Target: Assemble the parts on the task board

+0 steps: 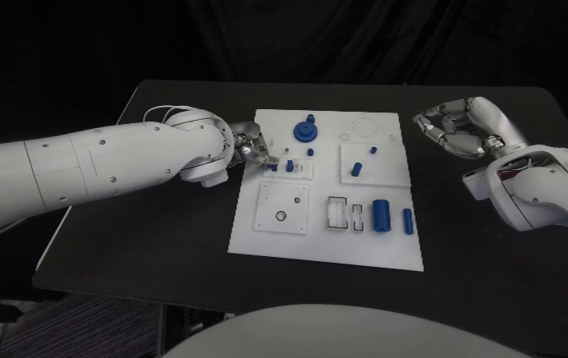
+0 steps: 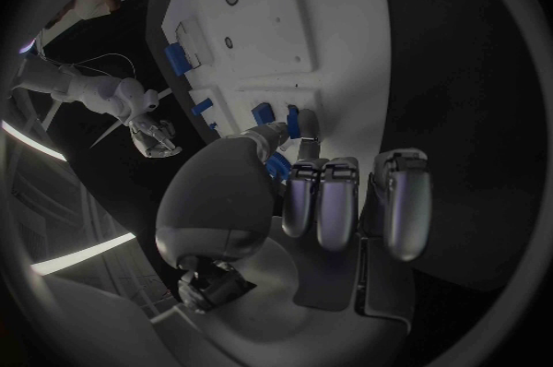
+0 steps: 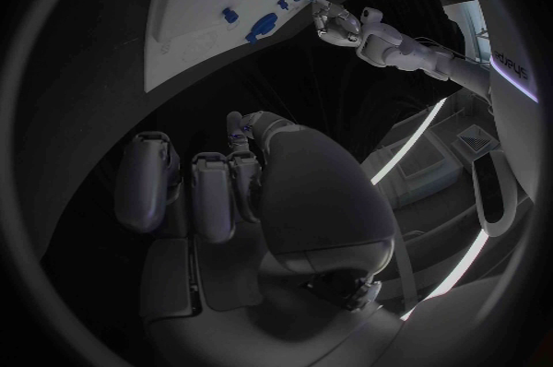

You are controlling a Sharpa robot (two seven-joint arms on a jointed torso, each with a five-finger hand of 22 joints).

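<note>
Left hand [image 1: 251, 151] pinches a small blue peg [image 1: 289, 165] at the white task board's [image 1: 296, 243] left-centre; your right hand [image 1: 461, 130], curled empty, waits upper right. Two blue cylinders [image 1: 381, 215] lie unplaced lower right.

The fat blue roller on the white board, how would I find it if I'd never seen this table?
Start at the white task board in the middle of the black table, and go to its near right corner. The fat blue roller lies there, between an empty slot and a much thinner blue pin. It is the thickest blue piece lying flat.
</note>
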